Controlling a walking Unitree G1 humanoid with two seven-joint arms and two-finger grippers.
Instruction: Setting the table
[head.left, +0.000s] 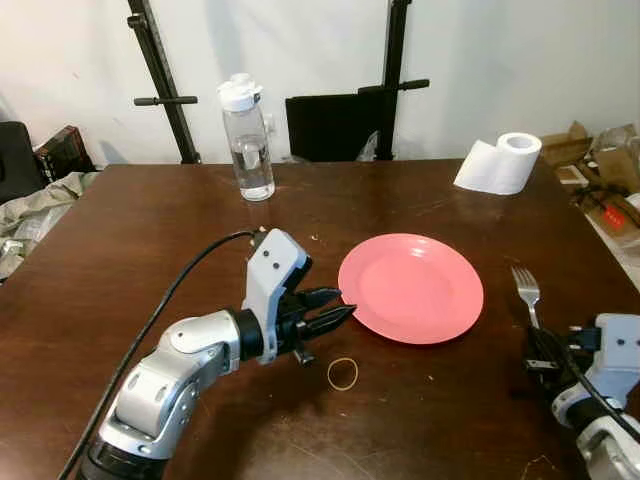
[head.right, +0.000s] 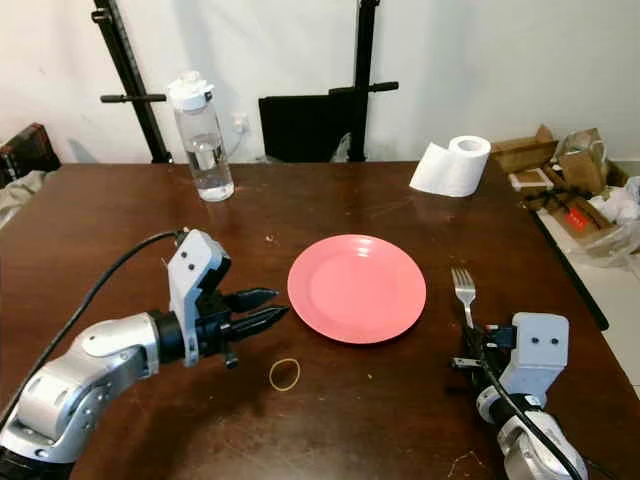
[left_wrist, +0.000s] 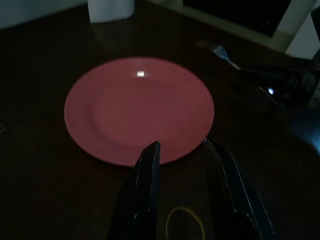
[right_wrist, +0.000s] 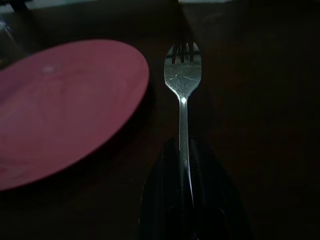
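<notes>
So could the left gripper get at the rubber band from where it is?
Probably yes: the left gripper hovers open just beside the rubber band, near the pink plate, with bare table between them.

Home dining room; wooden table (head.left: 150, 260); boxes (head.left: 600, 160)

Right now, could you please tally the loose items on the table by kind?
Pink plate: 1
Fork, in the right gripper: 1
Water bottle: 1
Paper towel roll: 1
Rubber band: 1
Total: 5
</notes>
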